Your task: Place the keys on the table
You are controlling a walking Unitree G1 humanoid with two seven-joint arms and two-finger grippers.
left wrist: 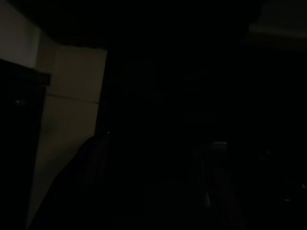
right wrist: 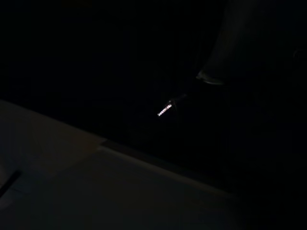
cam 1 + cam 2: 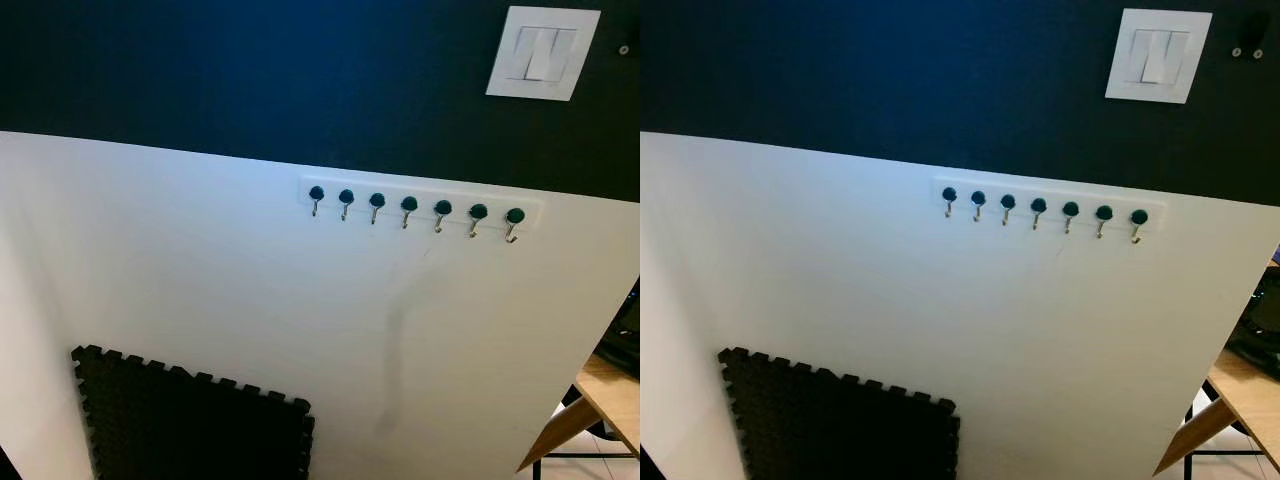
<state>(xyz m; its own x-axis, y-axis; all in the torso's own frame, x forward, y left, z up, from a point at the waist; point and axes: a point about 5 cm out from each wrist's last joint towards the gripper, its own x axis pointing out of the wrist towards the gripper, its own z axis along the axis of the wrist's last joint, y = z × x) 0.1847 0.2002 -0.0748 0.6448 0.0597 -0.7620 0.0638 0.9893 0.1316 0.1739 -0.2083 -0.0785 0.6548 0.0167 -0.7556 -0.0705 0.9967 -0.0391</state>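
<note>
A white rail of several dark-knobbed metal hooks (image 3: 415, 207) is fixed to the white wall panel straight ahead, and every hook hangs bare. A corner of a light wooden table (image 3: 610, 395) pokes in at the lower right, past the panel's edge. Both arms are moving in the shade and their wrist views are very dark. In the right wrist view a small bright glint (image 2: 164, 109) stands out against black, and I cannot tell what it is. A pale surface (image 2: 96, 191) lies below it.
A white triple light switch (image 3: 543, 52) sits on the dark upper wall at the top right. A black foam puzzle mat (image 3: 190, 425) leans against the panel at the lower left. Dark chair or table legs (image 3: 1196, 440) stand under the wooden table.
</note>
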